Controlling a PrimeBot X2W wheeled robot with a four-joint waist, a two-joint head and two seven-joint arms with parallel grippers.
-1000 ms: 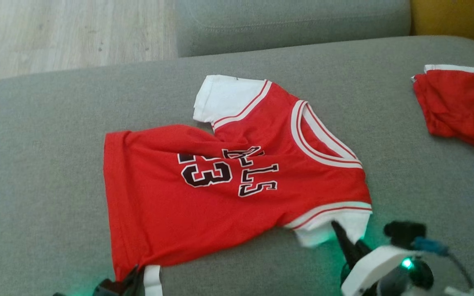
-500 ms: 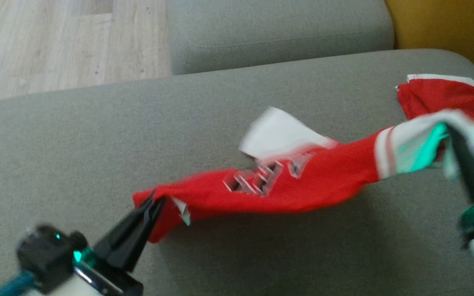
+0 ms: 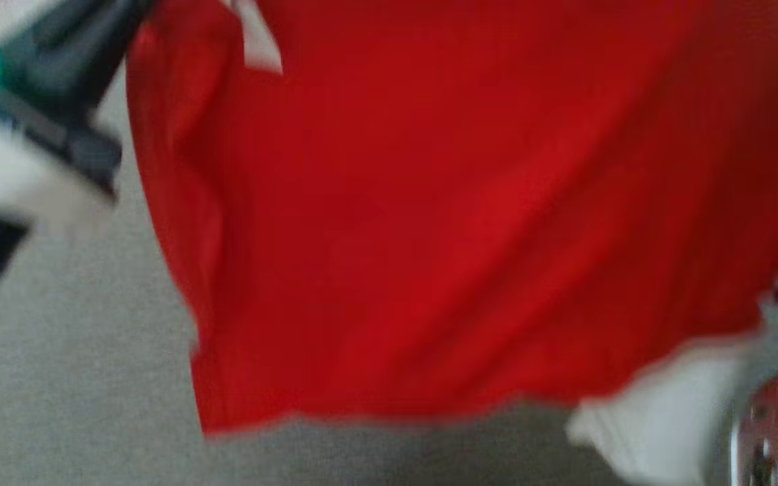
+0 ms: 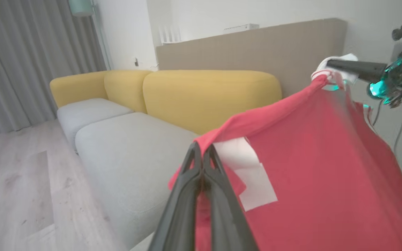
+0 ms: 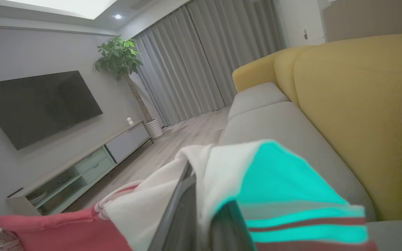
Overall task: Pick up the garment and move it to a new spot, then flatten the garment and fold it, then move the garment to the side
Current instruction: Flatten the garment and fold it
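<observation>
Garment (image 3: pixel 470 223) is airborne: a red jersey slung between both grippers over the grey sofa seat (image 3: pixel 78 378), hanging close to the head camera and blurred there.

Left to right:
- Left gripper (image 4: pixel 202 153): clenched on a corner of the red hem. Thin bite, right at the edge.
- White tag (image 4: pixel 253 177) just beside that pinch, on the inside face of the cloth.
- Red body sags between the grips, so the top edge is not taut. The lower edge hangs free and I can't tell whether it touches the seat.
- White patch (image 3: pixel 659 418) low on the right, likely the free sleeve.
- Right gripper (image 4: pixel 332 64): clenched on the white sleeve (image 5: pixel 222 167), sitting higher than the left one in the left wrist view. The red-striped trim there is washed teal by the gripper's light.

Step in hand, my read: carrying it to the new spot.
- Level the two grippers and spread them until the top edge goes straight. Don't overpull, since the left bite looks marginal and could slip.
- Come down slowly and let the lower edge land first.
- Then draw both grips back across the seat so the body lays out flat, not bunched.
- Watch that the free sleeve doesn't tuck under.
- Open only once the cloth is down.

Writing: nothing readable. The tag looks blank or too soft to read, and no print shows on the face in view.
</observation>
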